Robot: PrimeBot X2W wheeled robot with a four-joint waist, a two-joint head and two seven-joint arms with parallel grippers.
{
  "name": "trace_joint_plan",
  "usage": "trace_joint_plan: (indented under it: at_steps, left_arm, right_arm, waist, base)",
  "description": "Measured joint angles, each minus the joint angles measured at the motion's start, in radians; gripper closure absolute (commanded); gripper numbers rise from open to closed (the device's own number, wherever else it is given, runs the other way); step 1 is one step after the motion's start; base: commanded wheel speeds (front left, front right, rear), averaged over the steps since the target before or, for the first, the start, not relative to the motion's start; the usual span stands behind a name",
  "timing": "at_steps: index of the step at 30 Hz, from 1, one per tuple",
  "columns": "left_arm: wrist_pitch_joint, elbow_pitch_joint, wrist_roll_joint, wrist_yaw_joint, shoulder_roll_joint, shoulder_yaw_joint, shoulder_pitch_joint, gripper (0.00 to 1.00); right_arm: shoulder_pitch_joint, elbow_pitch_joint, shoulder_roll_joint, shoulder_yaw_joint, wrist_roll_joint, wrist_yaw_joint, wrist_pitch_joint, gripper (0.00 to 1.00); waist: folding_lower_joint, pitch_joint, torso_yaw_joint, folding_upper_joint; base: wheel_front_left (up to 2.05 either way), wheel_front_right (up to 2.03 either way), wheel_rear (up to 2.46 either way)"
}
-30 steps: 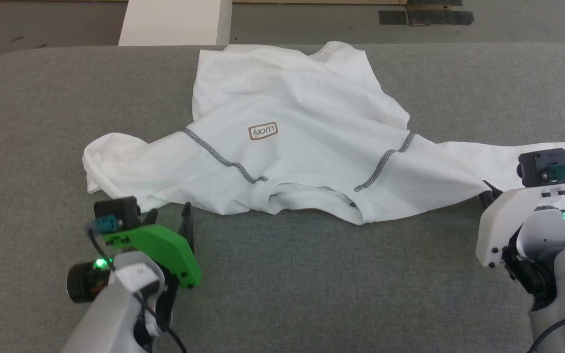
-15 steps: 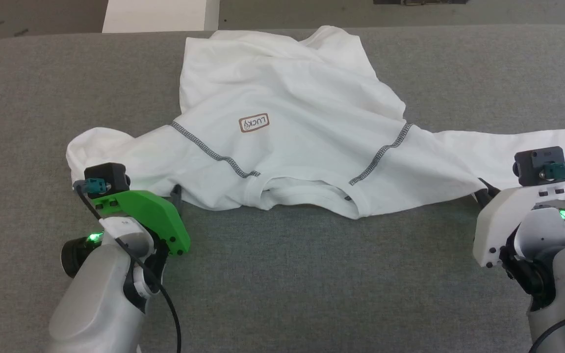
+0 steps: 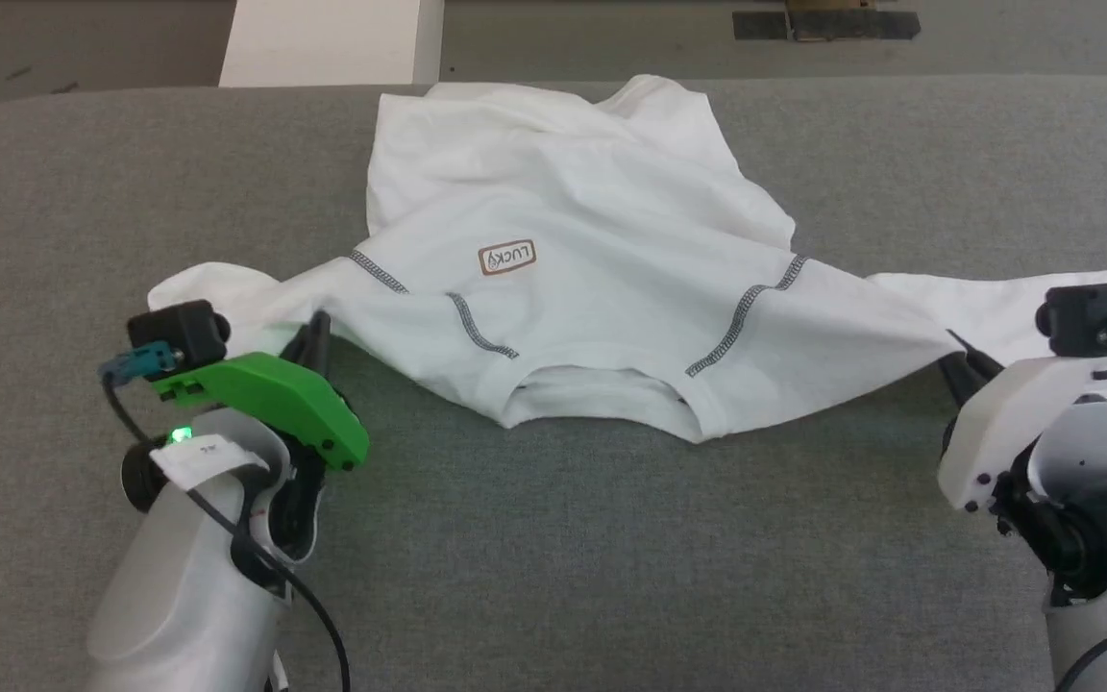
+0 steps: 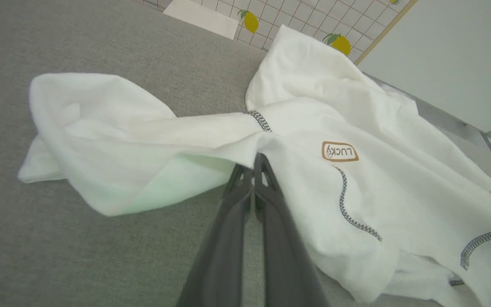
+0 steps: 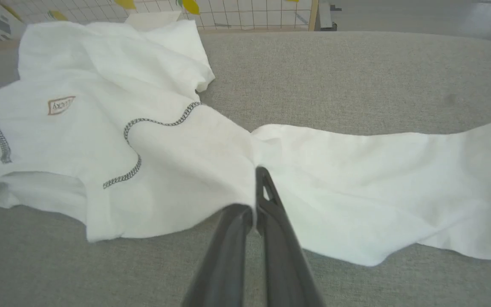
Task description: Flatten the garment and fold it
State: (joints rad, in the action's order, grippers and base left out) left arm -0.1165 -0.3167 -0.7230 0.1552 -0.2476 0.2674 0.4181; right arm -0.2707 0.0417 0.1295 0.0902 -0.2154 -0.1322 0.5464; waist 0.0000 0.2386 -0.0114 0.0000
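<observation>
1. The garment lies rumpled on the grey desk. Its collar is toward the robot, the logo patch faces up, and the far part is bunched near the desk's back edge.
2. The left end effector is clenched on a fold of the garment beside the zigzag seam. The fabric there is raised off the desk and drapes to both sides.
3. The right end effector is likewise clenched on the garment, where the body meets the long sleeve spread out to the right.
4. The step in hand looks like flattening: both shoulders are pinched and the cloth sags between them at the collar.
5. To do it well, lift the two end effectors together well above the desk, keeping the shoulder line taut. Pulling too hard could slip the thin fabric out of a pinch.
6. Next, let the garment hang from the two pinches so the bunched far part unfolds. The crumpled left sleeve probably needs separate smoothing.
7. Either pinch may hold several layers, which would carry a crease along.
</observation>
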Motion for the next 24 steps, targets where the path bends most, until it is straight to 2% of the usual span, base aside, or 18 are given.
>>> trace_joint_plan:
  at_steps: [6, 11, 16, 24]
  left_arm:
    - [0.03, 0.136, -0.035, -0.04, -0.012, -0.047, 0.041, 1.0]
    - [0.014, 0.244, -0.037, -0.049, -0.054, -0.069, 0.166, 1.0]
    - [-0.032, 0.281, -0.013, -0.053, -0.093, -0.066, 0.323, 1.0]
    - [-0.103, 0.247, 0.021, -0.058, -0.123, -0.048, 0.544, 1.0]
  right_arm:
    - [-0.038, -0.104, -0.011, 0.041, -0.197, 0.0, -0.001, 1.0]
    - [-0.168, -0.178, -0.002, 0.095, -0.345, 0.0, 0.036, 1.0]
    - [-0.331, -0.184, 0.045, 0.134, -0.394, 0.0, 0.102, 1.0]
    - [-0.561, -0.146, 0.1, 0.147, -0.399, 0.0, 0.219, 1.0]
  waist:
    - [0.0, -0.041, 0.002, 0.0]
    - [0.0, -0.084, -0.002, 0.0]
    - [0.0, -0.128, -0.008, 0.0]
    - [0.0, -0.182, -0.008, 0.0]
  base:
    - [0.0, 0.0, 0.0]
    - [0.0, 0.0, 0.0]
    - [0.0, 0.0, 0.0]
    - [0.0, 0.0, 0.0]
